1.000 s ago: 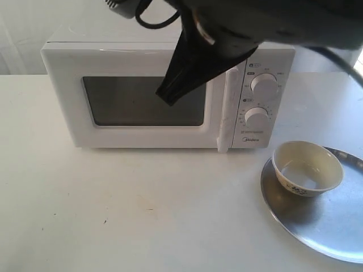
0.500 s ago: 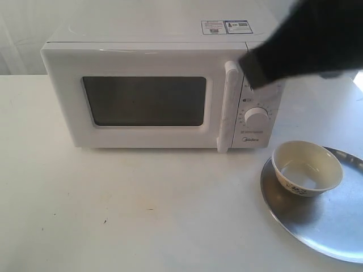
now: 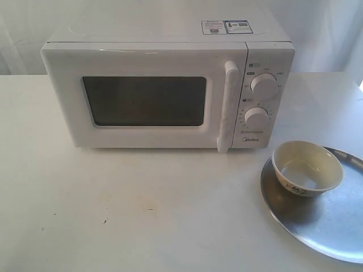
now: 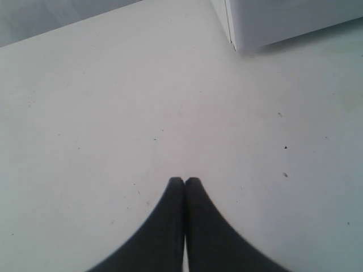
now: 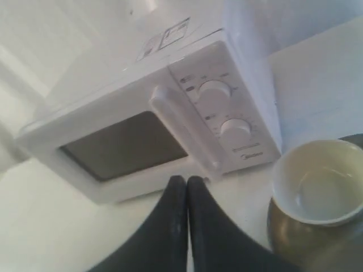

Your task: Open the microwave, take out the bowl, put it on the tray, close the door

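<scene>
table (image 3: pixel 142 215): white, faintly specked | backdrop (image 3: pixel 22 34): pale, soft folds | light: bright, even

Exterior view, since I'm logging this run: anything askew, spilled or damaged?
Nothing stands out. The microwave has its door shut flush, and the bowl sits upright on the tray; no spills show.

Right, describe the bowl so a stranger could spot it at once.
Find the big white microwave; right of its front lies a wide silver tray. The bowl sits on that tray: small, round, cream, with a dark mark outside.
</scene>
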